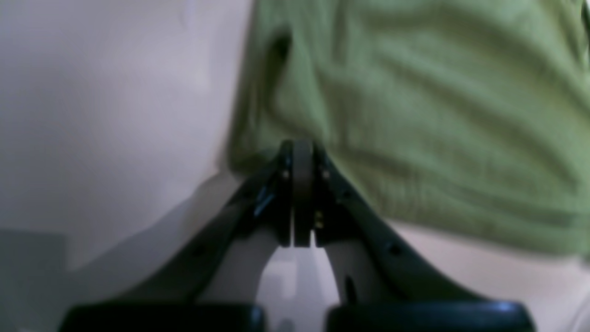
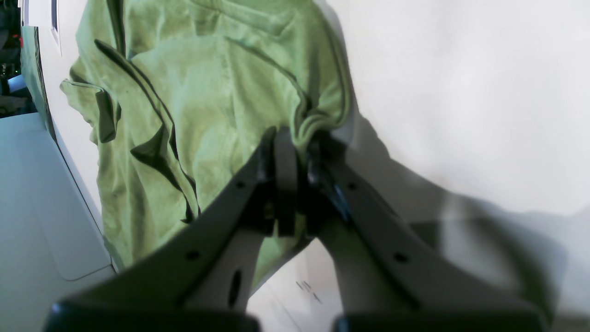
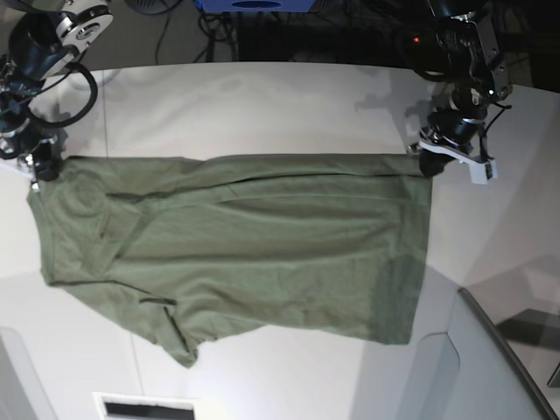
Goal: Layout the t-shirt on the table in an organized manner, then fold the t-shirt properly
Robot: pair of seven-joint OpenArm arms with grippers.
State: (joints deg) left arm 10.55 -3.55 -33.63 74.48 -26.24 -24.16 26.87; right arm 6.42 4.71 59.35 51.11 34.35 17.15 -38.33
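On the white surface (image 3: 262, 105) the t-shirt (image 3: 236, 245) lies spread out, wide from side to side, with wrinkles and one sleeve folded near the front edge. At the shirt's far corner on the base view's right side, the left end effector (image 1: 302, 152) is closed tight on the edge of the green cloth. At the opposite far corner, the right end effector (image 2: 295, 143) pinches a bunched fold of the t-shirt between its closed fingers.
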